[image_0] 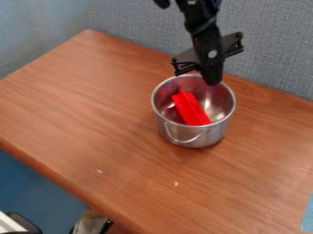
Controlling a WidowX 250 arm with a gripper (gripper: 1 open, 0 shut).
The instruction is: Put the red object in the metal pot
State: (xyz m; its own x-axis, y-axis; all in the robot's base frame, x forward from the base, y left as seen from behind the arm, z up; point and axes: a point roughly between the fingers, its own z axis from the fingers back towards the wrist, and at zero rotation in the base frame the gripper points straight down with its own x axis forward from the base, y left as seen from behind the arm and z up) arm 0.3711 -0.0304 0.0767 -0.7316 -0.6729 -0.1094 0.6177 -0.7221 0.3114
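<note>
Red object [188,108] lies inside metal pot [193,114].

Lighting: soft, even, moderately bright; no single source evident. Shadows: faint, diffuse beneath the metal pot [193,112] on the wooden table [86,101]. Glare: pale highlights on the pot's rim and inner wall; mild sheen on the wood. Sharpness: low resolution, overall softness; dark arm slightly smeared. Edge distortion: none noticeable.
</note>
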